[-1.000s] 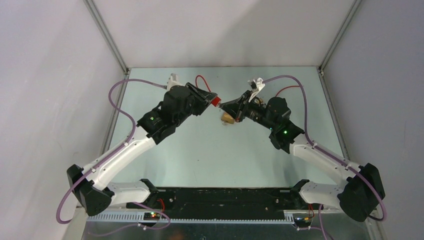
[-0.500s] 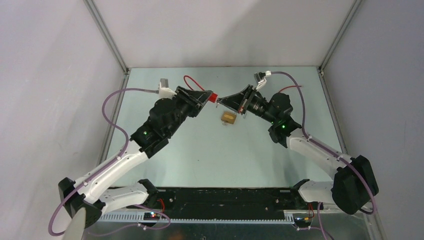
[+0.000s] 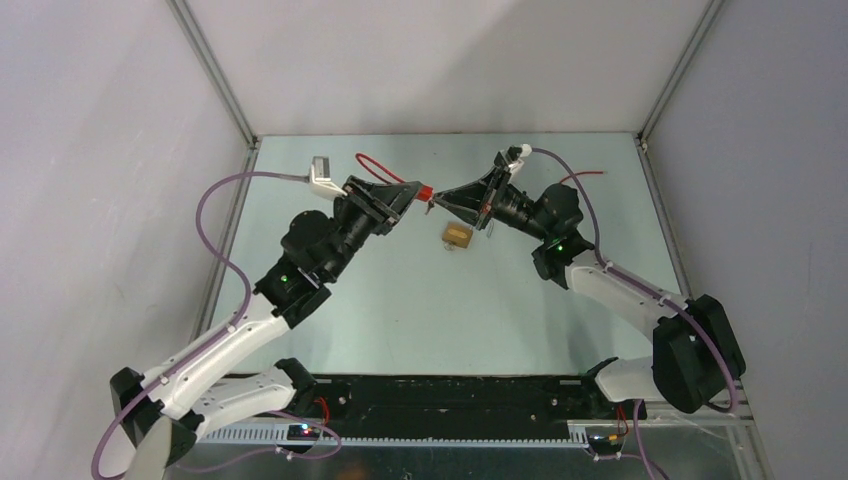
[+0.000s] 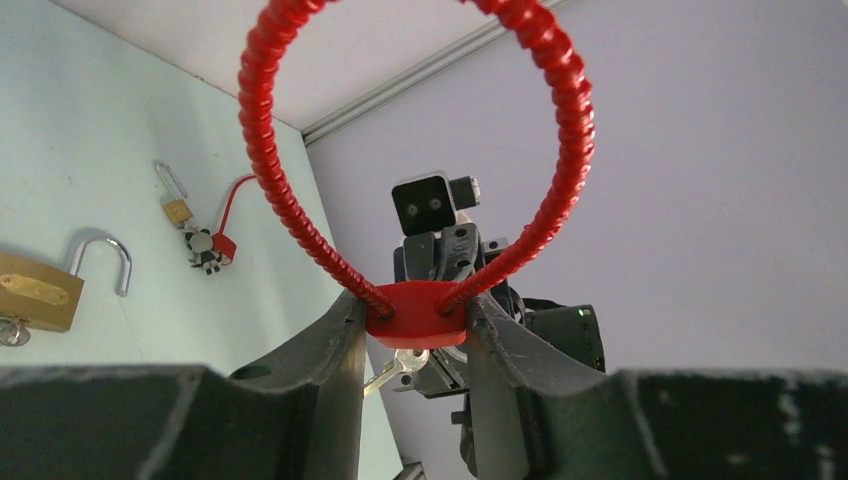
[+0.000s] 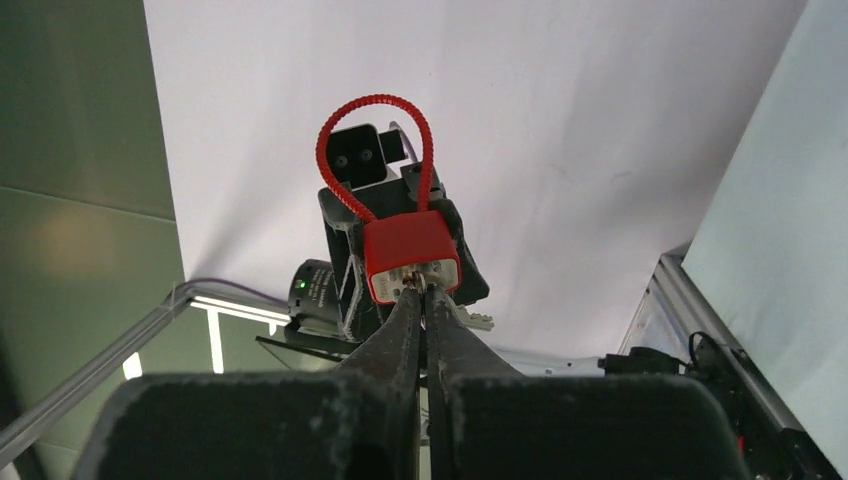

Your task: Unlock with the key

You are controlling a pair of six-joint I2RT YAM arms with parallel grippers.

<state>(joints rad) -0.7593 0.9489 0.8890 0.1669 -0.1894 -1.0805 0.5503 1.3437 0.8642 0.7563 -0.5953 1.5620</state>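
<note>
My left gripper (image 3: 415,192) is shut on a red lock (image 4: 415,310), whose red cable loop (image 4: 262,150) arches up over the fingers. It is held above the table. The right gripper (image 5: 420,289) meets it head-on, jaws shut on the small silvery key (image 5: 418,282) at the lock's pale underside (image 5: 412,275). A second silvery key (image 4: 398,368) dangles below the lock. In the top view both gripper tips touch at the red lock (image 3: 425,190), behind the brass padlock (image 3: 458,235).
The brass padlock (image 4: 35,300) lies on the table with its shackle open and keys beside it. Further back lie a smaller brass padlock (image 4: 178,208) and a red tag (image 4: 224,246) with wire. Grey walls close in the back and sides.
Both grippers have moved together, up and towards the back wall, away from the brass padlock, which now lies uncovered. The left arm has mainly moved up. Both grips are unchanged.
</note>
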